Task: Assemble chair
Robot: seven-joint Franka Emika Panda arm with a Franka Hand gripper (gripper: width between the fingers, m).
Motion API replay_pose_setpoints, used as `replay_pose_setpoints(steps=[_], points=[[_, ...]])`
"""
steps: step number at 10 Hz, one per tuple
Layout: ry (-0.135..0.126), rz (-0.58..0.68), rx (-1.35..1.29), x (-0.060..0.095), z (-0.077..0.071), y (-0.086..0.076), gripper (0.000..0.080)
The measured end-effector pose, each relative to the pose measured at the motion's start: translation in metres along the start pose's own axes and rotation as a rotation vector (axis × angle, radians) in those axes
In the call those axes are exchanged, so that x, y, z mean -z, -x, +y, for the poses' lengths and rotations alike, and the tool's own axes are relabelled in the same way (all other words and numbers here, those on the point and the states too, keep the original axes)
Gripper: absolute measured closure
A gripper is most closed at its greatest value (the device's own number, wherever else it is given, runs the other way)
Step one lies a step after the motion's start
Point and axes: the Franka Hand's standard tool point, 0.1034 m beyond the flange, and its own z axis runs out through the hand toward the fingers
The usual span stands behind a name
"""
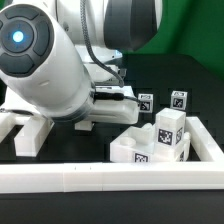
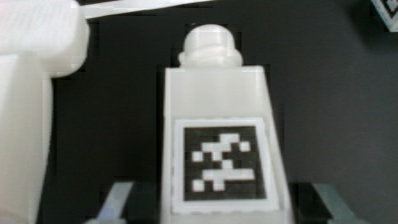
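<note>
A black surface lies before a green backdrop. The arm reaches low. Its gripper straddles the chair's tagged bar, which sits between its fingers; whether they clamp it is unclear.

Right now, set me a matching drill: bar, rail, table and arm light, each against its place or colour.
1 bar
2 rail
3 table
4 arm light

a black
b glowing blue
c between the fingers
d long, white, across the exterior view's foreground

Pairs: 1-c; 2-d; 3-a; 4-b
</note>
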Motion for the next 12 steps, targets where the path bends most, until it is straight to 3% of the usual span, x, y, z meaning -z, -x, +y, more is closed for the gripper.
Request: replay_pose_setpoints(steps=[3,6,7,10,12], points=[[-0.001,0.003,0.004,0.011,-0.003,0.003,0.0511],[-0.002,0.021,-0.028,0.06,-0.026,0.028,0.0511],[-0.006,0.027,-0.033,0.068,-0.026,0.032,0.0511],[-0.006,0.097,-0.031,0.071,-0.027,0.021,0.0511],[-0.011,0.248,-0.013,0.078,-0.03,0.012,0.051]])
